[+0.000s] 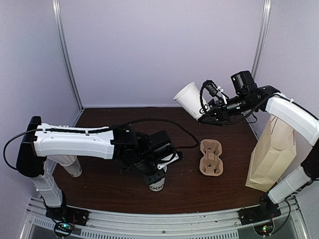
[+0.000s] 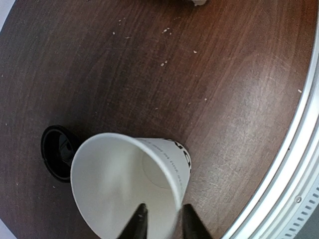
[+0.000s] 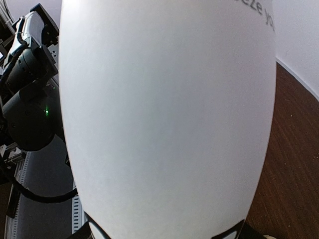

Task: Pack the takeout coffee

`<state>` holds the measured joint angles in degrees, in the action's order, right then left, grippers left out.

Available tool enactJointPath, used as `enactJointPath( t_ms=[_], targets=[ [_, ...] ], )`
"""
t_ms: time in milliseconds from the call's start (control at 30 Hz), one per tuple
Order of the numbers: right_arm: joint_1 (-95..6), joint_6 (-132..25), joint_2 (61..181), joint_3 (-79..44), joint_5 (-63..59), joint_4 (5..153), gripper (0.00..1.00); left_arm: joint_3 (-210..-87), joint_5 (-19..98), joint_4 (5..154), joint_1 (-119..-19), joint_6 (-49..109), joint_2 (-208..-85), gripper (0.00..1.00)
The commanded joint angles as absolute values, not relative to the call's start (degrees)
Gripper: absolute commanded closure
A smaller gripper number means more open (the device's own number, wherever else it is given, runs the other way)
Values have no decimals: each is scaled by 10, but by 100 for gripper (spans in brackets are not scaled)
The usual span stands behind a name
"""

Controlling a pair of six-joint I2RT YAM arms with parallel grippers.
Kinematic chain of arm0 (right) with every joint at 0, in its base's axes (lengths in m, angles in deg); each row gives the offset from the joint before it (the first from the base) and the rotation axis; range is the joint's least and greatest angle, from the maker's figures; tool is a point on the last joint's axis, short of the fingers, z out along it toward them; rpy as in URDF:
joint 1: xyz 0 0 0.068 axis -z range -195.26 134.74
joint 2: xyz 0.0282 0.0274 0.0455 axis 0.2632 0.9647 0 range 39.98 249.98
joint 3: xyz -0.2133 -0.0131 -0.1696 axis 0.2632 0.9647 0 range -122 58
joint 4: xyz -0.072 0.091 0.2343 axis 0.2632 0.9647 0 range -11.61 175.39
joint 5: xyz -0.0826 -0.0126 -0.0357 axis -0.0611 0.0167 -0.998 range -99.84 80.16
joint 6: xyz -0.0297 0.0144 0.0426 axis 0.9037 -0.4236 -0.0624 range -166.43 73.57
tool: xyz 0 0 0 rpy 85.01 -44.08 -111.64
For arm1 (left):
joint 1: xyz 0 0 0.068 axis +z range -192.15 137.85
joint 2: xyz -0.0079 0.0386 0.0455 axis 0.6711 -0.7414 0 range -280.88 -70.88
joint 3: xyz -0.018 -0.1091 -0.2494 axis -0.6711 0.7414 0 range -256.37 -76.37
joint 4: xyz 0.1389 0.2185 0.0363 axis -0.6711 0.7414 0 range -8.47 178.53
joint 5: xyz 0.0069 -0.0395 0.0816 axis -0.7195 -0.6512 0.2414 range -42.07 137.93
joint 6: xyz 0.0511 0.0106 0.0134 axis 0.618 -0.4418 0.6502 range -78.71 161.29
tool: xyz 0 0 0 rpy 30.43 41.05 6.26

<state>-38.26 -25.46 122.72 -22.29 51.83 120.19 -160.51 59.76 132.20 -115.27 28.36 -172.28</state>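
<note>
Notably: tall brown paper bag (image 1: 271, 154) right of brown moulded-pulp carrier (image 1: 210, 157). Right gripper (image 1: 207, 115) clamps large white paper cup (image 1: 190, 98) aloft behind carrier. Left gripper (image 2: 163, 215) opens at rim of small printed white cup (image 2: 124, 184), left of carrier; round black plastic lid (image 2: 56, 152) lies off beside it. Risk: thin wall buckles, cup tips.

Matt white paper cup (image 2: 124, 189), glossy black plastic lid (image 2: 56, 152), dark wood-grain table (image 2: 199, 74), rough pulp carrier (image 1: 210, 157).

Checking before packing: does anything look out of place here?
Yes. The paper cup under the left gripper is open; a black lid lies on the table beside it. The right gripper holds another white cup tilted in mid-air.
</note>
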Motion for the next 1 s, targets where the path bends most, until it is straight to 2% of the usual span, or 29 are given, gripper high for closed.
enactJointPath(
  t_ms=[0,67,300,400,500,800,967],
  targets=[
    [-379,-258,1217,-230,529,1187,42,-1623,605,1301,-1154,287,-1711,62],
    [-380,-258,1217,-228,529,1187,41,-1628,607,1303,-1154,289,-1703,56],
    [-380,-254,1215,-200,536,1179,40,-1717,643,1335,-1153,341,-1612,53],
    [-382,-257,1213,-182,549,1169,40,-1737,621,1300,-1152,383,-1558,45],
    [-393,-254,1210,-166,554,1163,40,-1740,567,1243,-1144,423,-1521,37],
    [-443,-180,1202,-178,548,1241,39,-1851,377,1249,-1042,383,-1578,41],
    [-457,-172,1198,-186,550,1261,39,-1831,254,1197,-998,316,-1594,35]
  ],
)
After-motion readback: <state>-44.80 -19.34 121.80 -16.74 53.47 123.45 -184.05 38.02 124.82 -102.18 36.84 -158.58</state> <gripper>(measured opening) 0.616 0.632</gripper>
